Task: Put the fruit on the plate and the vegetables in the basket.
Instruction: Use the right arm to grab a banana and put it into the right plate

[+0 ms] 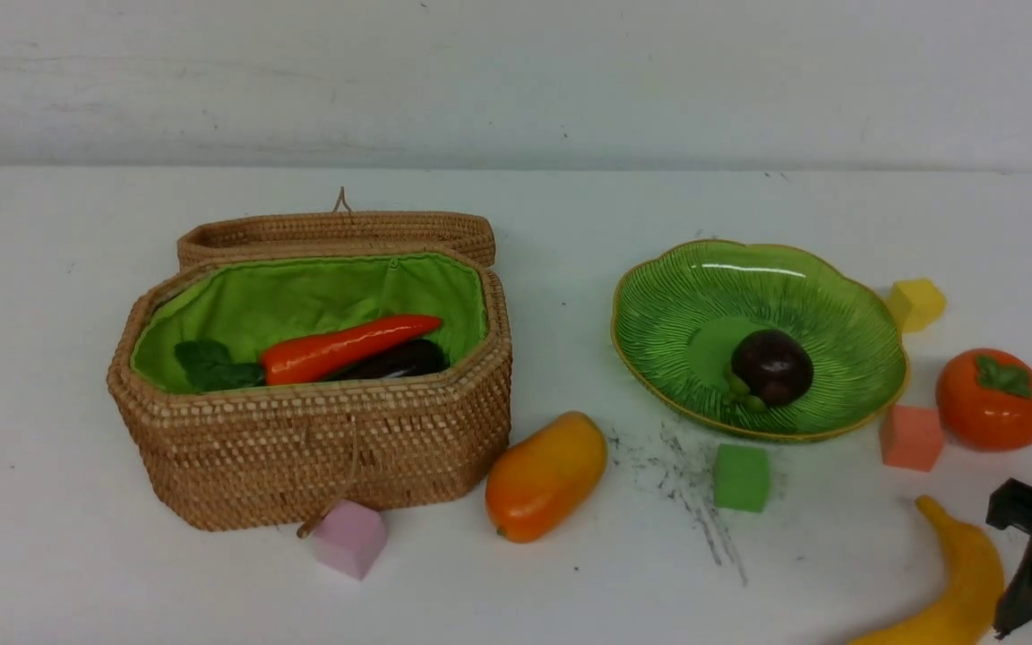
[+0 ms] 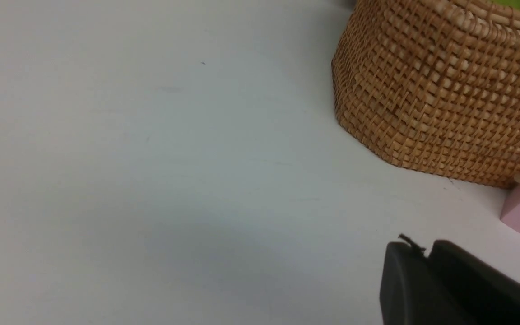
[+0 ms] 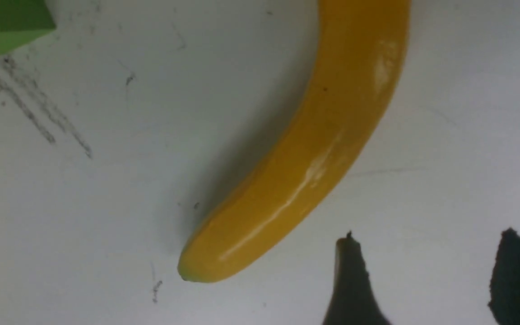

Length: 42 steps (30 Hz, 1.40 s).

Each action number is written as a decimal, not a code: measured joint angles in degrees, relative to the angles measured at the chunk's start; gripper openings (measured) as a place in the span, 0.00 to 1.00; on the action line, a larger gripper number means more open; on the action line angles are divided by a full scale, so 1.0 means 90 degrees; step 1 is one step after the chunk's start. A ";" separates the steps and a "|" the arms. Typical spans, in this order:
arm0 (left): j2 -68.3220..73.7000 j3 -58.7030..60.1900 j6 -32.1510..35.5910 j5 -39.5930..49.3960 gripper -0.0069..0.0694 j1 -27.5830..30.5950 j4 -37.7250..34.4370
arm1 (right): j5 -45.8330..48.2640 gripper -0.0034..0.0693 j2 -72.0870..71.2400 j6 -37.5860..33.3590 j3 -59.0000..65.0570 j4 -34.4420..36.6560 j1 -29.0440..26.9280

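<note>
Right gripper (image 3: 427, 234) hung released beside glossy yellow toy banana (image 3: 323, 149); left gripper (image 2: 424, 255) clenched, over open white tabletop (image 2: 151, 158).

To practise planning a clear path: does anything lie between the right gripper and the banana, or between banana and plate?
Nothing visible lies between the right gripper and the banana; the jaws stand open beside it. Toward the plate, the salmon cube sits near the rim, close to the straight path.
</note>
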 joint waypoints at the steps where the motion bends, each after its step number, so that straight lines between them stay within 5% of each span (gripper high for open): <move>1: 0.0000 0.0000 0.0000 0.0000 0.17 0.0000 0.0000 | -0.0023 0.63 -0.0073 0.0084 0.0130 0.0000 -0.0039; 15: 0.0000 0.0000 0.0000 0.0000 0.19 0.0000 0.0000 | -0.1219 0.64 -0.0307 0.0437 0.1084 0.0157 -0.0053; 28: 0.0000 0.0000 0.0000 0.0000 0.20 0.0000 0.0000 | -0.2817 0.75 -0.0307 0.0431 0.1114 0.0315 -0.0053; 42: 0.0000 0.0000 0.0000 0.0000 0.22 0.0000 0.0000 | -0.3519 0.72 0.0994 -0.0381 0.1048 0.0547 -0.0048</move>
